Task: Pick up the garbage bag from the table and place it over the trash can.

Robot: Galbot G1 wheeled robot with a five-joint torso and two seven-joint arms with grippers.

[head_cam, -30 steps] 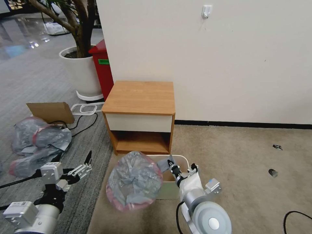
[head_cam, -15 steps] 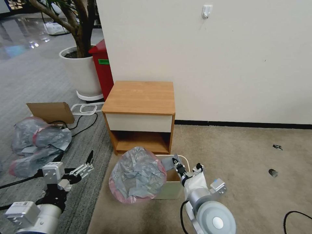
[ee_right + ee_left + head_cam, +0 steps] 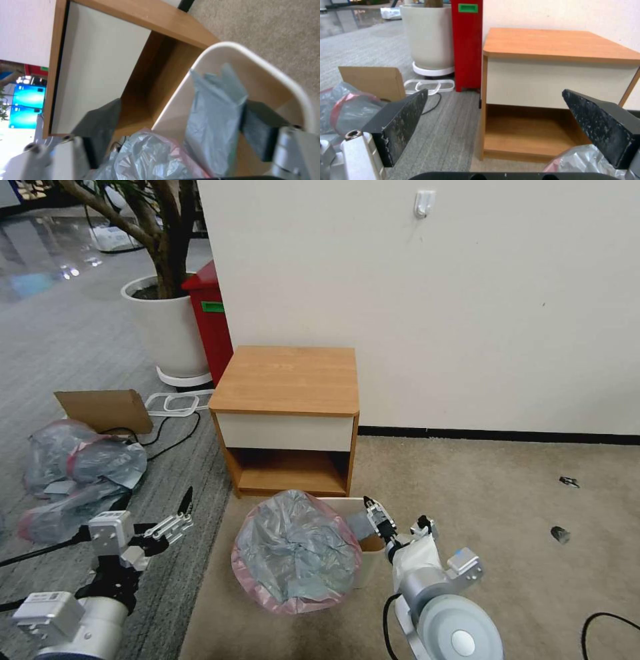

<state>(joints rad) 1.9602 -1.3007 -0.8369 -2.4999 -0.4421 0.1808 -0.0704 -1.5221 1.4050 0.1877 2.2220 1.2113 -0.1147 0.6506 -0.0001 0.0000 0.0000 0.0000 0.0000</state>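
Light-wood panels make up the table (image 3: 287, 380), a small cabinet with a white drawer front and an open lower shelf, standing against the cream wall (image 3: 467, 300); everything else is placed from it. Behind its left corner stands a tall red bin (image 3: 210, 323) with a green label, and beyond that a large white plant pot (image 3: 163, 330). Well off to the table's left, on the grey carpet, lies a heap of grey bags (image 3: 77, 473) beside a piece of cardboard (image 3: 103, 409).

Directly in front of the table, on the beige carpet, sits the cream trash can (image 3: 369, 570). The garbage bag (image 3: 297, 553), crumpled grey plastic with a pink rim band, billows over the can's left side and covers most of its mouth.

At the can's right rim, the right gripper (image 3: 372, 517) has one finger against a fold of the bag inside the can; the other finger stands apart, so the jaws are spread and clamp nothing. The left gripper (image 3: 175, 520) hovers front-left of the table, jaws wide apart and empty.
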